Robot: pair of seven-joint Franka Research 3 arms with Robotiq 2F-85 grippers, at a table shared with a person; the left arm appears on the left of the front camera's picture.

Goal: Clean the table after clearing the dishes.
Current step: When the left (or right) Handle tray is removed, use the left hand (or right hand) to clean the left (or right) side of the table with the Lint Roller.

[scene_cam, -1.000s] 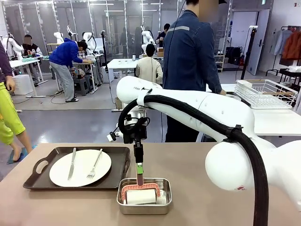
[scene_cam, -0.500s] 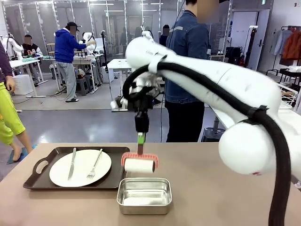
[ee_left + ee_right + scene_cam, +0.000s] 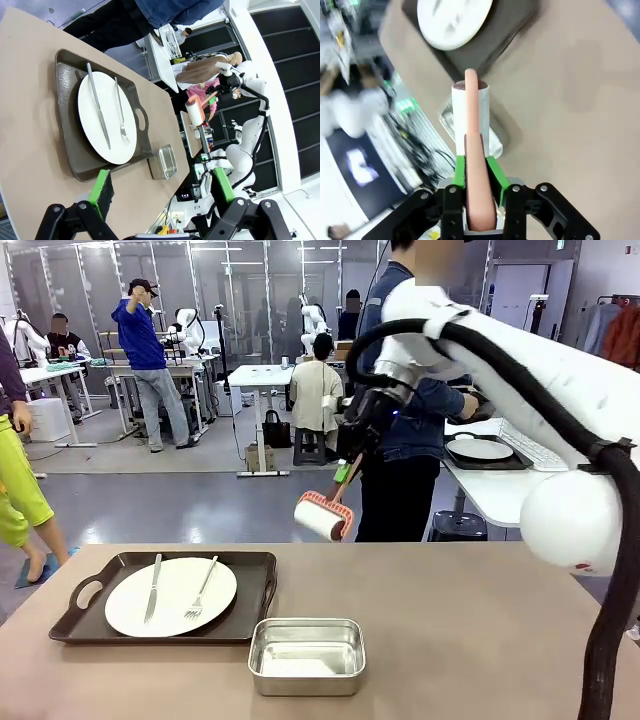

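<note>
Step in hand: wiping, by my read. The right tool (image 3: pixel 346 470) is clamped on the pink roller (image 3: pixel 322 515) by its handle, holding it aloft over the far edge of the counter (image 3: pixel 470 630), clear of the steel pan (image 3: pixel 306 655). The left tool (image 3: pixel 160 187) gapes wide, empty. One plate (image 3: pixel 170 596) on its tray (image 3: pixel 258 602) sits counter-left. Next: lower roller flat onto bare counter.

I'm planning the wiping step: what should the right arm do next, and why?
Probably lower the roller onto the bare table right of the tray: the right gripper holds it aloft by its handle, and the tray with its plate occupies the left.
</note>
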